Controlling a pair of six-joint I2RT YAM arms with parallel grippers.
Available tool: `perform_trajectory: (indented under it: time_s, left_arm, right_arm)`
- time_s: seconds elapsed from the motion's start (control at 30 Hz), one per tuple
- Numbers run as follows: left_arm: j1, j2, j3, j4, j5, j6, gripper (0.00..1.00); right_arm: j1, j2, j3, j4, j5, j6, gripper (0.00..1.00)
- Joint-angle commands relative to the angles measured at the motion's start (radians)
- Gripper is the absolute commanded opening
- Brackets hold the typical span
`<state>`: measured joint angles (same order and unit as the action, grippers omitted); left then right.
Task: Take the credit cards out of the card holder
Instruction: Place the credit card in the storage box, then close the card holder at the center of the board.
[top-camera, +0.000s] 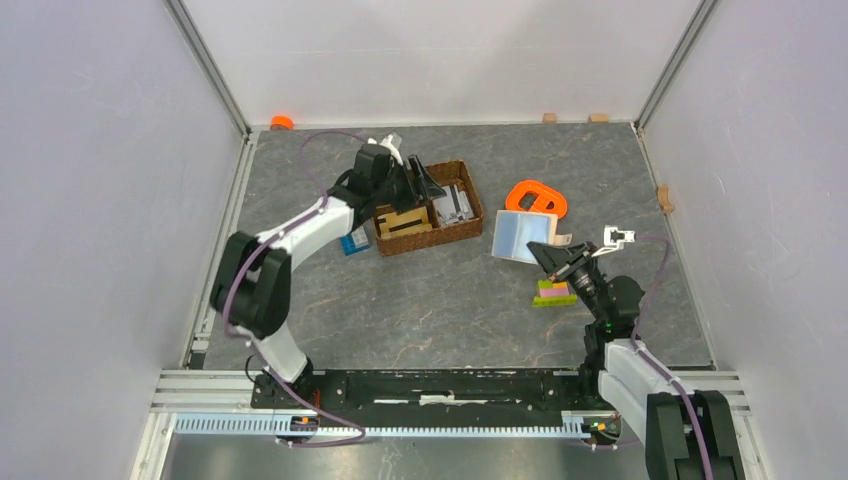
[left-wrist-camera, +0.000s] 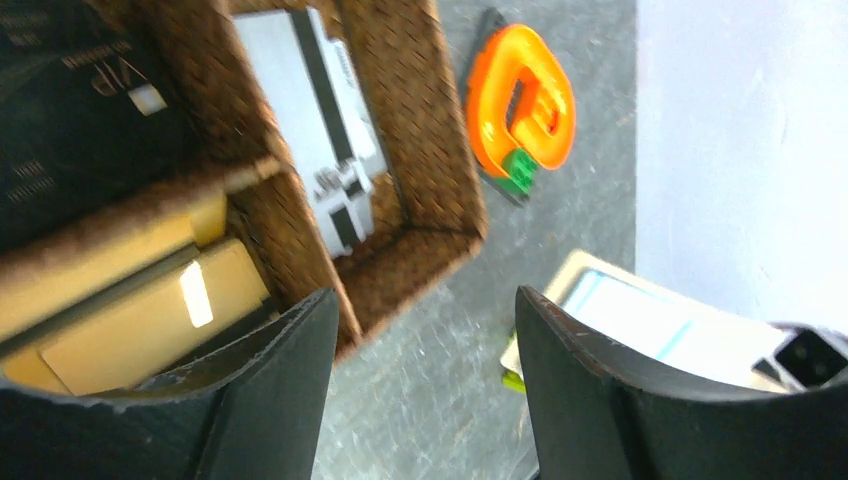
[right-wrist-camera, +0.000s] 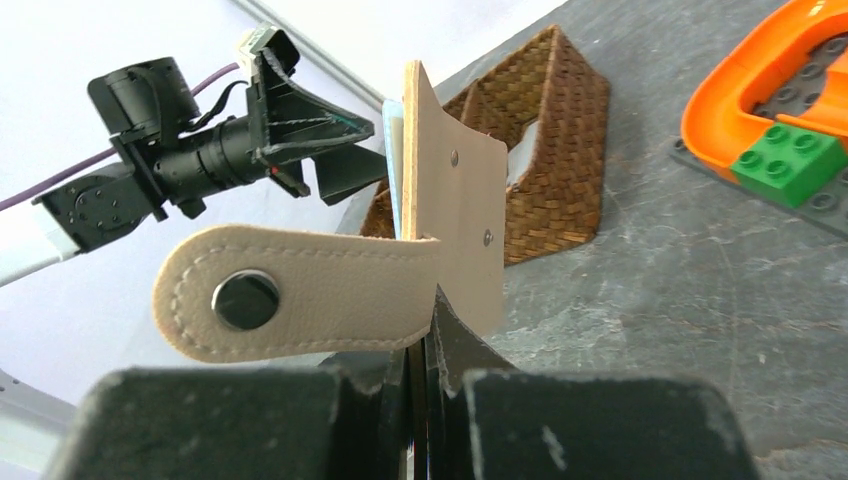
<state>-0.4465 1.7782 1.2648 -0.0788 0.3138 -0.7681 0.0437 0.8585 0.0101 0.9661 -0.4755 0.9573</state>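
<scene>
Where white walls (top-camera: 100, 200) enclose the grey marbled table (top-camera: 440, 300) | left jaws spread over basket (top-camera: 428, 210) | right jaws pinching card holder (top-camera: 522, 237)

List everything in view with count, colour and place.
card holder: 1, beige, raised right of basket
woven basket: 1, brown, back centre
cards: several, grey-white, tan, black, in basket
curved track piece: 1, orange, behind card holder
brick stack: 1, green-pink-orange, near right arm
small block: 1, blue, left of basket
small object: 1, orange, back-left corner
wooden blocks: 3, tan, along walls
left gripper: 1, black, open over basket
right gripper: 1, black, shut on card holder
</scene>
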Motion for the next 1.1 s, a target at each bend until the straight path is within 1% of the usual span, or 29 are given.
perform_trajectory:
  time_s: [0.0, 0.03, 0.1, 0.13, 0.17, 0.2, 0.27, 0.33, 0.4, 0.43, 0.5, 0.53, 0.63, 0.7, 0.77, 0.8, 0.97, 1.07]
  left_arm:
    - [-0.054, -0.217, -0.188, 0.203, -0.002, 0.021, 0.74]
    - [-0.071, -0.27, -0.247, 0.26, -0.003, 0.012, 0.75]
    - [-0.108, -0.353, -0.346, 0.304, -0.013, 0.017, 0.79]
    - [-0.131, -0.385, -0.392, 0.328, -0.027, 0.03, 0.93]
    - [-0.167, -0.42, -0.425, 0.339, -0.047, 0.045, 0.99]
    - [-0.202, -0.446, -0.464, 0.357, -0.077, 0.063, 1.0]
    - [-0.231, -0.477, -0.541, 0.435, -0.062, 0.078, 1.0]
    - [-0.228, -0.508, -0.623, 0.524, -0.026, 0.08, 1.0]
    - [-0.227, -0.542, -0.676, 0.557, -0.022, 0.124, 1.0]
    - [-0.227, -0.552, -0.71, 0.604, -0.016, 0.128, 1.0]
    - [-0.227, -0.551, -0.759, 0.746, 0.027, 0.074, 1.0]
    - [-0.227, -0.54, -0.77, 0.815, 0.063, 0.047, 1.0]
    - [-0.227, -0.508, -0.776, 0.907, 0.122, -0.007, 1.0]
    - [-0.227, -0.491, -0.786, 0.981, 0.149, -0.036, 1.0]
    - [-0.227, -0.474, -0.803, 1.063, 0.173, -0.071, 1.0]
    - [-0.227, -0.472, -0.805, 1.073, 0.173, -0.077, 1.0]
    - [-0.224, -0.442, -0.79, 0.96, 0.106, -0.06, 1.0]
    - [-0.222, -0.395, -0.789, 0.998, 0.117, -0.097, 1.0]
  right_arm:
    - [-0.004, 0.042, -0.022, 0.207, -0.096, 0.061, 0.0]
    - [-0.003, 0.057, -0.021, 0.236, -0.111, 0.079, 0.0]
    - [-0.004, 0.078, -0.022, 0.304, -0.145, 0.123, 0.0]
    - [-0.003, 0.088, -0.021, 0.35, -0.157, 0.142, 0.0]
    - [-0.001, 0.099, -0.021, 0.391, -0.171, 0.165, 0.0]
    - [-0.002, 0.109, -0.019, 0.422, -0.183, 0.189, 0.0]
    - [-0.001, 0.133, -0.017, 0.487, -0.205, 0.231, 0.0]
    - [0.0, 0.156, -0.017, 0.54, -0.229, 0.274, 0.0]
    - [0.007, 0.186, -0.017, 0.622, -0.245, 0.332, 0.0]
    - [0.012, 0.205, -0.018, 0.672, -0.253, 0.365, 0.0]
    - [0.027, 0.248, -0.016, 0.776, -0.263, 0.422, 0.0]
    - [0.035, 0.269, 0.014, 0.831, -0.266, 0.448, 0.0]
    - [0.074, 0.344, 0.033, 0.949, -0.275, 0.518, 0.0]
    - [0.101, 0.388, 0.049, 0.994, -0.283, 0.552, 0.0]
    - [0.127, 0.406, 0.061, 0.993, -0.288, 0.547, 0.0]
    - [0.137, 0.407, 0.064, 0.994, -0.285, 0.542, 0.0]
    - [0.148, 0.391, 0.073, 0.992, -0.288, 0.537, 0.0]
    - [0.149, 0.379, 0.076, 0.992, -0.29, 0.54, 0.0]
